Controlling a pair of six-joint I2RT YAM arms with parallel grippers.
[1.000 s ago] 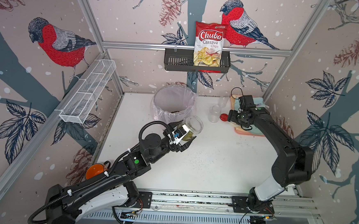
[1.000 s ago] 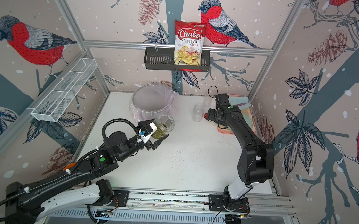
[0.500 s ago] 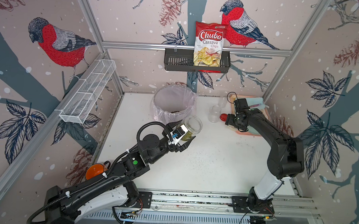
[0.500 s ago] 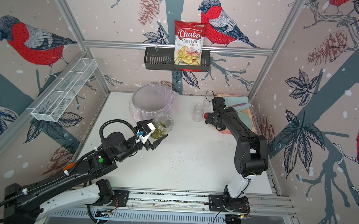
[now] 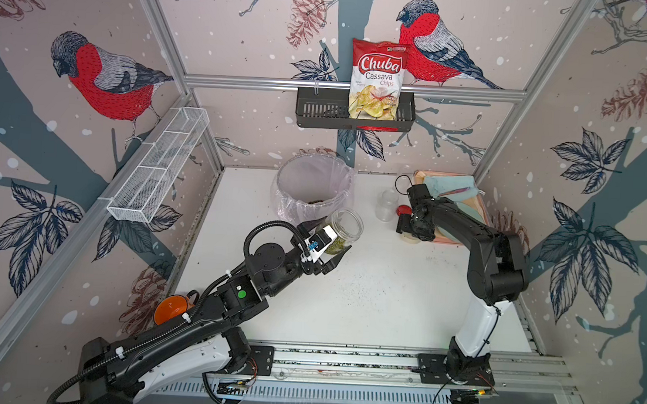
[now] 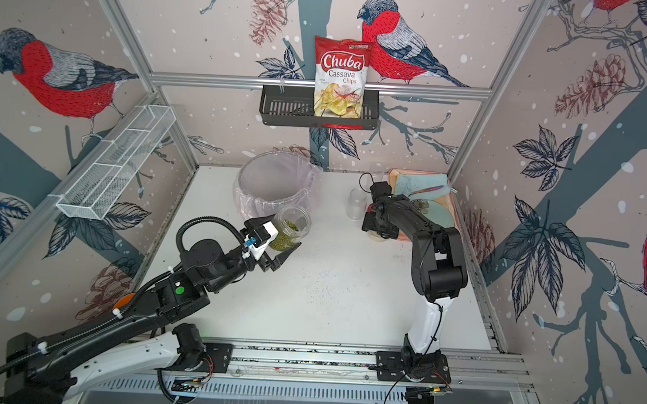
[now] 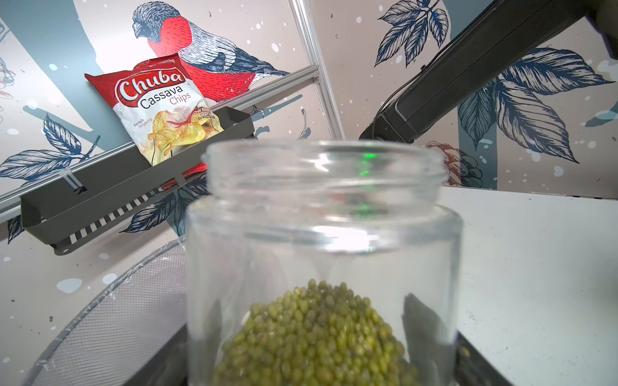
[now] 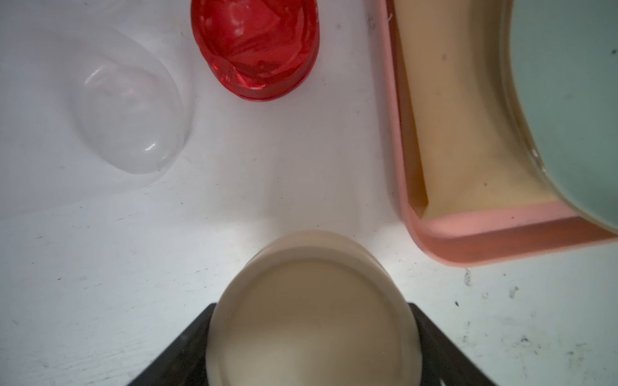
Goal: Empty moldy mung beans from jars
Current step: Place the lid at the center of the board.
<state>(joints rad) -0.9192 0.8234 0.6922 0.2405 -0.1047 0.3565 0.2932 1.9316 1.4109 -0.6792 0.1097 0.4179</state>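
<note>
1st voice: What is seen to have changed in both top views since 1 second ago?

2nd voice: The right gripper [image 5: 412, 231] has been lowered toward the table top, beside the near corner of the tray [image 5: 446, 240]. The left gripper [image 5: 336, 237] has hardly been shifted.

1st voice: And how are the jars placed there?

2nd voice: 1 lidless jar [image 5: 345, 227] is clamped in the left gripper, raised off the table and upright, just beside the lined bin [image 5: 281, 185]. The mung beans [image 5: 335, 246] are seen through its lower wall. 1 empty clear jar [image 5: 386, 210] is stood near the tray, with a red lid [image 5: 404, 210] just beside it. Some dark grains are seen at the bin's bottom.

1st voice: What is given by the left wrist view?

2nd voice: The jar's mouth is shown open. Olive-green beans [image 7: 314, 334] are heaped in its lower part, and dark fingers [image 7: 421, 327] are seen through the glass, pressed against both sides.

1st voice: And by the right wrist view?

2nd voice: A beige lid [image 8: 311, 317] is pinched between the right gripper's 2 fingers [image 8: 187, 341]. Whether a jar sits beneath it cannot be told. The red lid [image 8: 257, 46] and the empty jar [image 8: 130, 110] are set apart from it. A pale teal plate [image 8: 575, 100] is held in the tray [image 8: 501, 240].
</note>
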